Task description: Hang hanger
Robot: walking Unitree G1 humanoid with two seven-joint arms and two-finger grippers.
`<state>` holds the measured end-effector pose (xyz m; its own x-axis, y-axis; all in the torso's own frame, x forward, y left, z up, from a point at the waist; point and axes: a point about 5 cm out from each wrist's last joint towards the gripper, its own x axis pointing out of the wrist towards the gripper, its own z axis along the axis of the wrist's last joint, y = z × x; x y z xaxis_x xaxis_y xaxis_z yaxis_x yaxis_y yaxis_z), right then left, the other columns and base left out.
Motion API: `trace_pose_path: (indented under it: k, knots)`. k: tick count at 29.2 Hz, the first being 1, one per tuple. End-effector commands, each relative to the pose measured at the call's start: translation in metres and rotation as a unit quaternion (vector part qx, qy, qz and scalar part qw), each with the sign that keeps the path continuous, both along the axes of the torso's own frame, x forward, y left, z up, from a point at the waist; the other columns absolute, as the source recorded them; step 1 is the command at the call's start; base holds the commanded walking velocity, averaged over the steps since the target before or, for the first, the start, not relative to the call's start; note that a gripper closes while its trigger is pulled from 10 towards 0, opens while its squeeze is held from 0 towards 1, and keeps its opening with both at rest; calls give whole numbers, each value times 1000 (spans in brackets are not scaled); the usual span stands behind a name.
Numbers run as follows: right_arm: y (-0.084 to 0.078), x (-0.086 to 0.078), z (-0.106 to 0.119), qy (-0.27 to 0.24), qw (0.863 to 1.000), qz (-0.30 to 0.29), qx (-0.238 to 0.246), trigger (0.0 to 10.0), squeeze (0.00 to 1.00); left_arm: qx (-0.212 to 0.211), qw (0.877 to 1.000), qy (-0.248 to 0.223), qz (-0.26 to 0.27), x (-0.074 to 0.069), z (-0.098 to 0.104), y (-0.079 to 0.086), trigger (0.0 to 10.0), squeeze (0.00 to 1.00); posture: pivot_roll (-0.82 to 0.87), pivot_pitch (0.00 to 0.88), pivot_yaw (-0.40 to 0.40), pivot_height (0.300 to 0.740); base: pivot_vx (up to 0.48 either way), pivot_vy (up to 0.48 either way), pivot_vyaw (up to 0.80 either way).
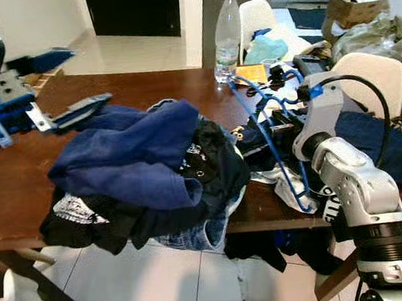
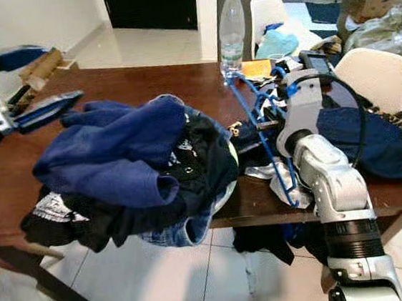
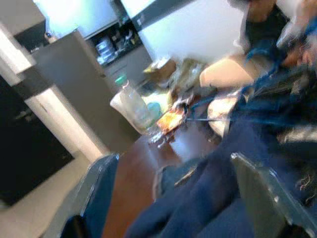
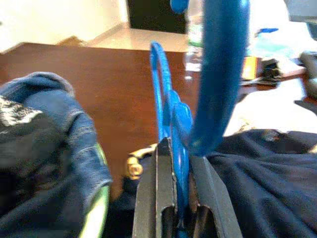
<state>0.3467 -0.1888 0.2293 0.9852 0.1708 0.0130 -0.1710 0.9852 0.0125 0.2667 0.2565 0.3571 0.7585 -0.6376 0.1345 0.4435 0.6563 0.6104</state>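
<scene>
Pinching the blue hanger [image 4: 171, 124] between its two black fingers [image 4: 153, 193], the right pincer [image 4: 179, 163] holds it over the right part of the wooden counter [image 1: 151, 87], beside dark navy cloth [image 1: 372, 139]. The hanger's frame slants down toward the counter's near edge. The left pincer [image 1: 61, 82] hovers spread above the heaped blue and black clothes [image 1: 139, 178]. A water bottle [image 1: 226, 36] stands at the far edge.
</scene>
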Motion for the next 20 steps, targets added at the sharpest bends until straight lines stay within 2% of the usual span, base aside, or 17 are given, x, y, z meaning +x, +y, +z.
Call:
trace_pose_path:
  k: [1, 2, 3, 4, 6, 7, 8, 10, 11, 12, 13, 14, 15, 17, 18, 19, 20]
  knots:
    - [-3, 0, -3, 8, 1000, -6, -2, 10000, 0, 13, 993, 9, 118, 4, -9, 34, 10000, 941, 133, 119, -47, 740, 0, 0, 0]
    - [-3, 0, -3, 8, 1000, -6, -2, 10000, 0, 13, 993, 9, 118, 4, -9, 34, 10000, 941, 133, 119, -47, 740, 0, 0, 0]
    - [-1, 1, -3, 9, 1000, -1, -2, 10000, 0, -75, 978, -3, 195, 13, -22, 60, 10000, 0, 129, 116, -52, 740, 0, 0, 0]
    - [-1, 1, -3, 9, 1000, -1, -2, 10000, 0, -75, 978, -3, 195, 13, -22, 60, 10000, 0, 129, 116, -52, 740, 0, 0, 0]
    - [1, 1, -2, 9, 1000, 1, -2, 10000, 0, -170, 965, -11, 201, 23, -29, 66, 10000, 0, 129, 116, -52, 740, 0, 0, 0]
    - [1, 1, -2, 9, 1000, 1, -2, 10000, 0, -170, 965, -11, 201, 23, -29, 66, 10000, 0, 129, 116, -52, 740, 0, 0, 0]
    - [0, 1, -2, 9, 1000, 1, -2, 10000, 0, -200, 959, -6, 201, 28, -34, 68, 10000, 0, 116, 113, -53, 740, 0, 0, 0]
    - [0, 1, -2, 9, 1000, 1, -2, 10000, 0, -200, 959, -6, 201, 28, -34, 68, 10000, 0, 116, 113, -53, 740, 0, 0, 0]
    - [-1, 1, -2, 8, 1000, 0, -3, 10000, 0, -225, 955, 3, 196, 36, -40, 68, 10000, 0, 109, 110, -52, 740, 0, 0, 0]
    - [-1, 1, -2, 8, 1000, 0, -3, 10000, 0, -225, 955, 3, 196, 36, -40, 68, 10000, 0, 109, 110, -52, 740, 0, 0, 0]
    - [-3, 1, -1, 7, 1000, -2, -5, 10000, 0, -247, 952, 16, 183, 44, -45, 65, 10000, 0, 103, 107, -51, 740, 0, 0, 0]
    - [-3, 1, -1, 7, 1000, -2, -5, 10000, 0, -247, 952, 16, 183, 44, -45, 65, 10000, 0, 103, 107, -51, 740, 0, 0, 0]
    - [-4, 0, 0, 6, 1000, -4, -6, 10000, 0, -261, 951, 30, 163, 52, -49, 60, 10000, 0, 96, 104, -49, 740, 0, 0, 0]
    - [-4, 0, 0, 6, 1000, -4, -6, 10000, 0, -261, 951, 30, 163, 52, -49, 60, 10000, 0, 96, 104, -49, 740, 0, 0, 0]
    - [-6, 0, 1, 5, 1000, -6, -7, 10000, 0, -274, 952, 45, 128, 59, -51, 51, 10000, 0, 90, 101, -48, 740, 0, 0, 0]
    - [-6, 0, 1, 5, 1000, -6, -7, 10000, 0, -274, 952, 45, 128, 59, -51, 51, 10000, 0, 90, 101, -48, 740, 0, 0, 0]
    - [-6, -1, 2, 4, 1000, -8, -8, 10000, 0, -277, 955, 58, 91, 64, -52, 42, 10000, 0, 86, 99, -49, 740, 0, 0, 0]
